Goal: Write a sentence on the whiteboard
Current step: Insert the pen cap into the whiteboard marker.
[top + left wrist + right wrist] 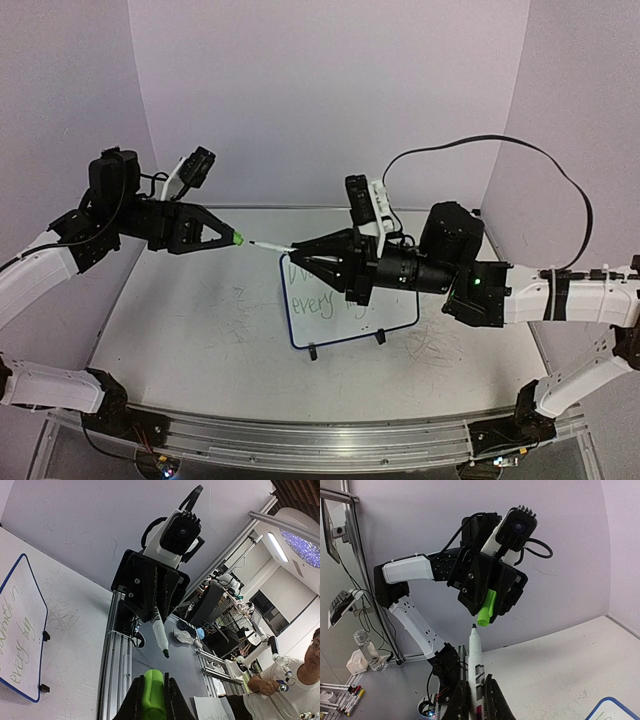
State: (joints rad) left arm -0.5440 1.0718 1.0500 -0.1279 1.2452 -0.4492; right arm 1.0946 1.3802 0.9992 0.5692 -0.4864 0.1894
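Observation:
The whiteboard (395, 310) lies flat mid-table, two black clips on its near edge, with the green sentence (312, 303) partly hidden behind my right gripper; its words "in every hug" show in the left wrist view (20, 645). My right gripper (298, 250) is shut on a white marker (475, 667), its green tip bare and pointing left. My left gripper (234, 238) is shut on the bright green cap (153, 692), held above the table's left half. Cap (486, 608) and marker tip face each other, a small gap apart.
Faint grey scribbles mark the tabletop (200, 320) left and right of the board. A black cable (500, 150) loops above the right arm. An aluminium rail (320, 440) runs along the near edge.

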